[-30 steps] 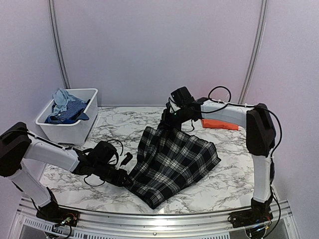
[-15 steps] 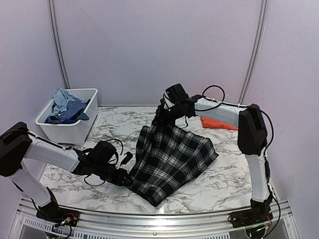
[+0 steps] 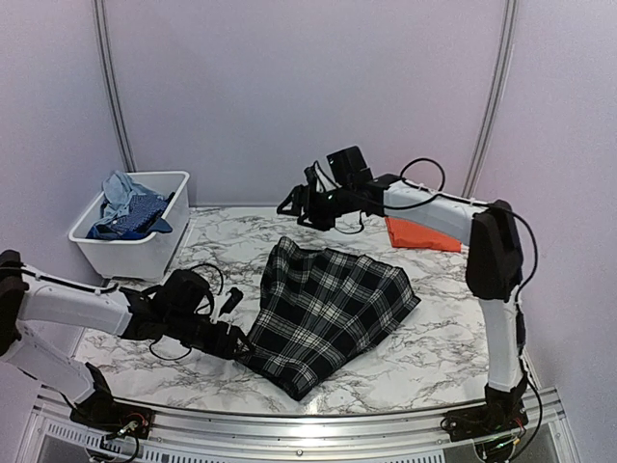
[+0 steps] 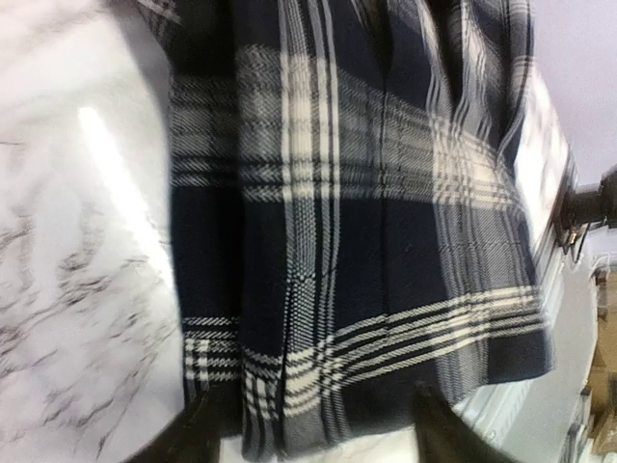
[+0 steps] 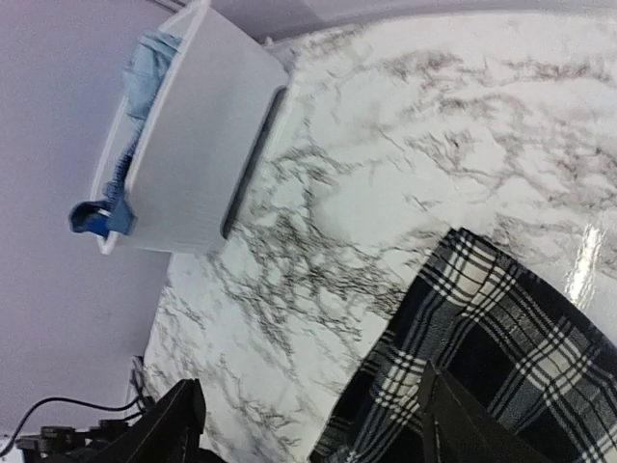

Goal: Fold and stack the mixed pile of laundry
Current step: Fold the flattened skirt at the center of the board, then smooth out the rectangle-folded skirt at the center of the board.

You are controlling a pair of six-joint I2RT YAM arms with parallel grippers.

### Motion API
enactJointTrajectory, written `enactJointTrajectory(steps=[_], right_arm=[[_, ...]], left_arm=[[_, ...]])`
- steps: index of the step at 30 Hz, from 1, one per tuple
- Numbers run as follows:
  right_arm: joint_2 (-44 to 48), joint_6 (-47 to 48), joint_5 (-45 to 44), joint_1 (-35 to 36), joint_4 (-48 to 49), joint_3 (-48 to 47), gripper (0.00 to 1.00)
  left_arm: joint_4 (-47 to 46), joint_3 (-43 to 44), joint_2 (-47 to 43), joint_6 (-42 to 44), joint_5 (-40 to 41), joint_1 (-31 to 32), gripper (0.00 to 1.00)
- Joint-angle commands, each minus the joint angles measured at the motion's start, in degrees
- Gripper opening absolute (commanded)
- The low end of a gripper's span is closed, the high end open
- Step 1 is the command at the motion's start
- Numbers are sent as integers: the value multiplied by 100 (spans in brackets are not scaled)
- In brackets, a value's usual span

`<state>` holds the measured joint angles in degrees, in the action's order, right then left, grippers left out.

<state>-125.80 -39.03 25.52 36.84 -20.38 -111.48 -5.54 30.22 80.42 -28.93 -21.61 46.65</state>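
Observation:
The black-and-white plaid piece (image 3: 330, 311) lies folded on the marble table (image 3: 434, 318), mid-table. My left gripper (image 3: 239, 340) sits low at its near-left edge. In the left wrist view the plaid (image 4: 366, 193) fills the frame and the left gripper (image 4: 318, 439) stands open, its dark fingertips (image 4: 198, 434) either side of the hem. My right gripper (image 3: 292, 204) hovers open above the table beyond the plaid's far corner; in its own view this gripper (image 5: 313, 429) holds nothing, with the plaid (image 5: 492, 367) below. The orange T-shirt (image 3: 424, 234) lies folded at the back right.
A white plastic bin (image 3: 135, 249) stands at the back left with pale blue denim-like cloth (image 3: 123, 193) and darker blue cloth in it; it also shows in the right wrist view as the bin (image 5: 198, 145). Black cables trail by the left arm (image 3: 207, 280).
Both grippers have opened and let go of the plaid piece. The right gripper has lifted and moved left, and the plaid's raised far corner has dropped flat onto the table.

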Motion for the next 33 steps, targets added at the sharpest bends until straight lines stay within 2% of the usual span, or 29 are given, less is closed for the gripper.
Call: enactJointTrajectory(steps=[1, 3, 6, 11, 15, 18, 22, 25, 28, 33], right_arm=[[1710, 575, -17, -127, -313, 525, 77], [2401, 574, -153, -180, -531, 1274, 75], [3497, 384, -393, -202, -537, 2848, 67], [4862, -98, -861, -312, -526, 5032, 56], [5254, -246, -986, -391, -315, 5793, 49], [4940, -163, -937, -410, -30, 6009, 43], [4221, -4, -886, -428, 456, 5878, 38], [3530, 189, -937, -506, 581, 5528, 35], [2741, 488, -961, -648, 414, 5043, 32], [1504, 1031, -825, -839, 300, 4285, 28]], left_arm=[[787, 132, -1103, -67, 638, -47, 78], [1237, 351, -1498, 17, 1030, -55, 87], [1547, 800, -1650, 194, 1381, -52, 98], [1943, 2022, -509, 382, 1594, -51, 99], [2054, 2945, 444, 436, 1614, -76, 98], [2074, 3677, 1233, 544, 1113, -108, 85], [2057, 4310, 2184, 538, 399, -107, 62], [2040, 4325, 2579, 477, 355, -161, 55], [1871, 3931, 2692, 239, 390, -465, 48], [1603, 3301, 2846, -9, 471, -989, 44]])
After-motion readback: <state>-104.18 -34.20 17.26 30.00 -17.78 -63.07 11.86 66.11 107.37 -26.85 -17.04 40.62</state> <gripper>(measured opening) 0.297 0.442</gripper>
